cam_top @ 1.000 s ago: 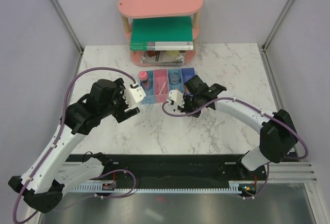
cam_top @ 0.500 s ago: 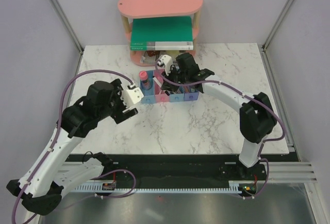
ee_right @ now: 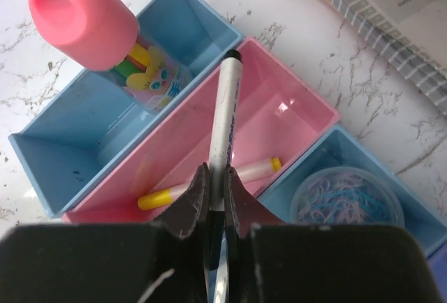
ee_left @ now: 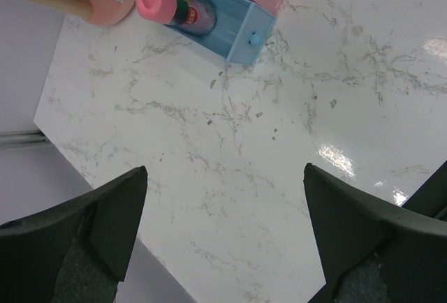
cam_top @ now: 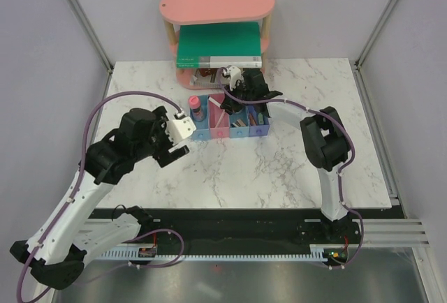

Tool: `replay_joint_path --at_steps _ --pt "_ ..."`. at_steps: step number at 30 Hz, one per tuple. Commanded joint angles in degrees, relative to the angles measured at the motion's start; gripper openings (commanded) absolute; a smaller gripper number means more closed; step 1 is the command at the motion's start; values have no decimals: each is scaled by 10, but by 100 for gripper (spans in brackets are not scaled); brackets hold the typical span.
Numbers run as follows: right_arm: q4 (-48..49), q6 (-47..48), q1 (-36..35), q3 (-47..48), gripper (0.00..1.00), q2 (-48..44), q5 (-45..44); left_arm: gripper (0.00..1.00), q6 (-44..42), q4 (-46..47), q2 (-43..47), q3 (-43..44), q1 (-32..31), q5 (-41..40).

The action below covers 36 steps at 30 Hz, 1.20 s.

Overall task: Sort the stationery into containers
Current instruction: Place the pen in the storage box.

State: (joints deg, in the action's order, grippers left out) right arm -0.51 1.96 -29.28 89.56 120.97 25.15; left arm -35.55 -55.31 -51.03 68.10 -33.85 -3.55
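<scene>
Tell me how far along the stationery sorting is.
Done: a pink-capped glue stick stands in the left blue bin, a yellow-ended pen lies in the pink bin, a tub of clips sits in the next blue bin. In hand: the right tool grips a white marker above the pink bin. Remaining: releasing it. The left tool is open.

Bright, even light from above — the marble table (ee_left: pixel 230 177) throws back white glare patches in the left wrist view. Shadows under the arms (cam_top: pixel 84 191) are soft and faint. The right wrist view shows the bins (ee_right: pixel 307 111) sharply; its fingers (ee_right: pixel 187 205), close to the lens, look dark and soft.
</scene>
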Motion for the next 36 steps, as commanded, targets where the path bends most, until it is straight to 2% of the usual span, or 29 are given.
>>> replay_joint_path --at_steps 1,14,27,31,32,36 --pt "27 -7 -10 8 2 28 14 100 30 35 -7 -2 0 33" --pt "37 -4 -39 -25 4 22 -4 100 24 63 -10 1 0 47" --pt "11 23 -54 -32 34 2 -18 100 19 74 7 -20 -1 47" --pt "7 38 -54 -40 38 -13 -34 100 15 78 5 -22 0 50" --pt "7 45 -54 -43 45 -27 -41 100 14 79 5 -20 0 50" --pt "-11 70 -54 -75 53 -83 -93 100 13 84 0 -18 0 43"
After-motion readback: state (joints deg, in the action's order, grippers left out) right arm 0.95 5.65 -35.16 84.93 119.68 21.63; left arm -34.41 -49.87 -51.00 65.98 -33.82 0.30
